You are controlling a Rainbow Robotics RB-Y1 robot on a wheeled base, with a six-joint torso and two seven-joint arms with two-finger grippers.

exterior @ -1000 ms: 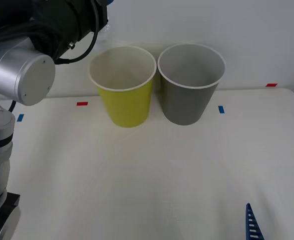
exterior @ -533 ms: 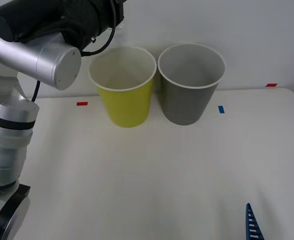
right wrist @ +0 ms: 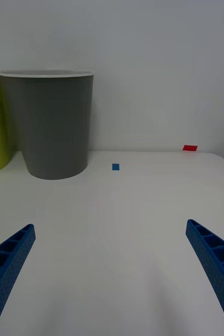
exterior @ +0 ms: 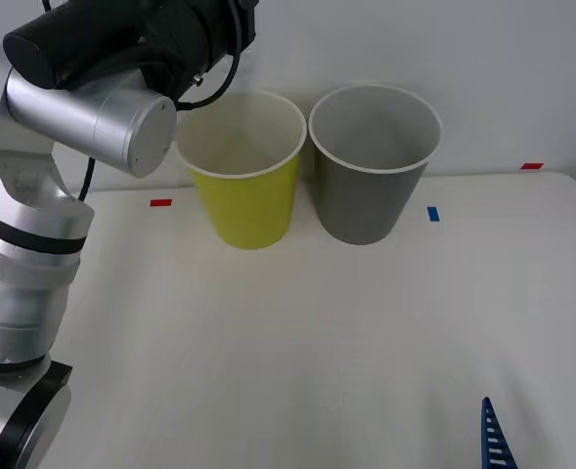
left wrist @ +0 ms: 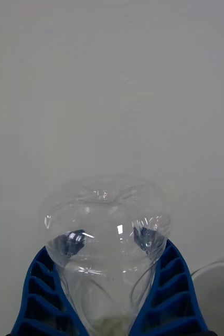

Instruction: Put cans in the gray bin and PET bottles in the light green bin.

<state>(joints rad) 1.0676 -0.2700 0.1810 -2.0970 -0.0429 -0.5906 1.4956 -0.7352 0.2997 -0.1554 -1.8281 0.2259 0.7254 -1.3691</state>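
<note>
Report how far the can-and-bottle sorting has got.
Done: nothing visibly dropped yet; what shows of the inside of the light green bin and the gray bin looks empty. In hand: the left gripper is shut on the clear PET bottle, its arm raised beside the green bin. Left: release it there. The right gripper waits open, low over the table.

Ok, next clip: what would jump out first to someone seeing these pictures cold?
The clear plastic bottle pinched between the left gripper's blue fingers, up against a plain wall. Then the two buckets side by side at the table's far edge: the yellow-green bin on the left, the gray bin on the right. The right gripper waits open, low over the table.
</note>
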